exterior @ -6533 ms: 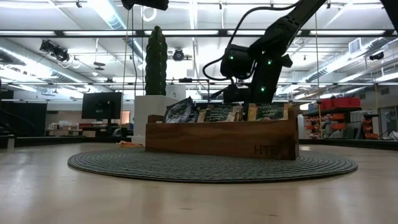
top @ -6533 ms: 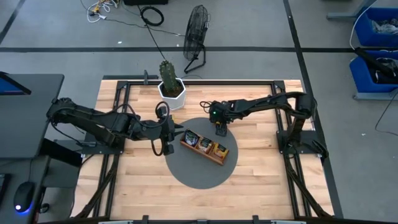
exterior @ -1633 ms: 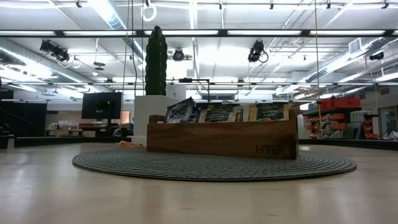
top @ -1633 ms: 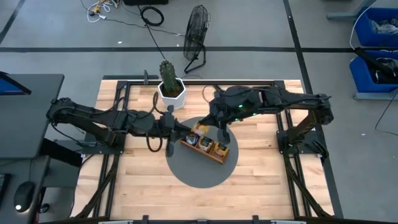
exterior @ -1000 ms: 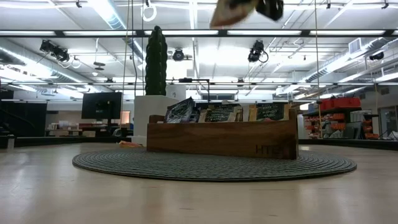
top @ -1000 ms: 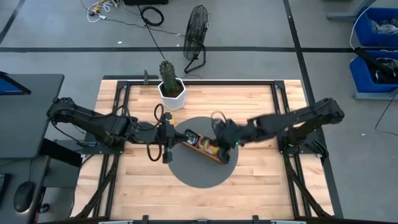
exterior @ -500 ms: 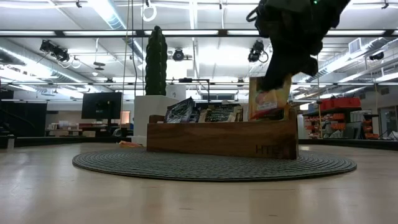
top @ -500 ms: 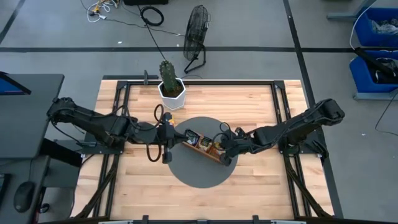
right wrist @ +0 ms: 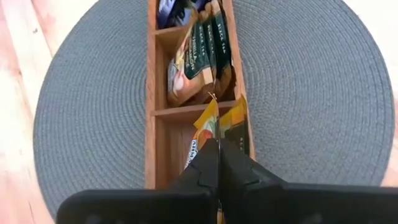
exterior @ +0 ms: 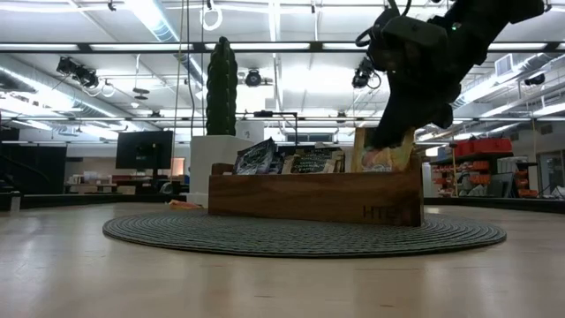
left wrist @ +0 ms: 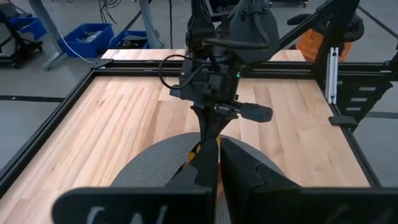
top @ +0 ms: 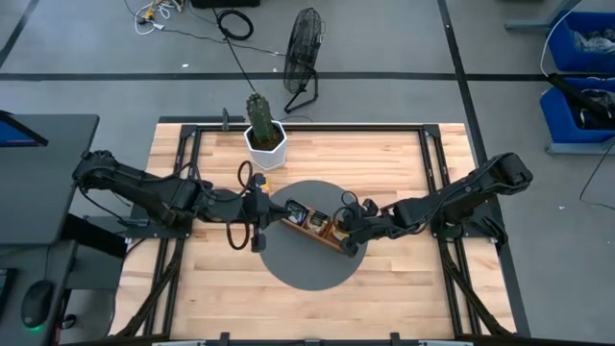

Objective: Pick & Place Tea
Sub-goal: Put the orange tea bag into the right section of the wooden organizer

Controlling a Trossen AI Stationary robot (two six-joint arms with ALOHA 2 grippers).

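Note:
A brown wooden divided tray (top: pixel 309 224) (exterior: pixel 313 196) stands on a round grey mat (top: pixel 298 269) and holds several tea packets on edge, dark ones (right wrist: pixel 208 50) and a beige one (right wrist: pixel 186 68). My right gripper (top: pixel 344 237) (exterior: pixel 388 132) is at the tray's right end, shut on an orange tea packet (exterior: pixel 381 155). This packet dips into the end compartment beside a dark green packet (right wrist: pixel 239 130). My left gripper (top: pixel 267 211) (left wrist: pixel 219 162) hangs shut in the air just left of the tray, pointing at it. My right gripper pinches the orange packet's upper edge (right wrist: pixel 204 134) between its two fingers. The fingers slant down from the table's right side. The packet stands nearly upright below them, its lower part behind the tray's wall in the end compartment; whether it rests on the tray floor is hidden.
A cactus in a white pot (top: pixel 261 130) (exterior: pixel 221 88) stands at the table's far edge behind the tray. Bare wooden table top (top: pixel 384 288) lies around the mat. A black metal frame (top: pixel 428 144) borders the table.
My right gripper has come down with the orange packet from high above the tray to its right end, tipping and rolling as it sank. The packet, first hanging clear in the air, now has its lower part inside the end compartment.

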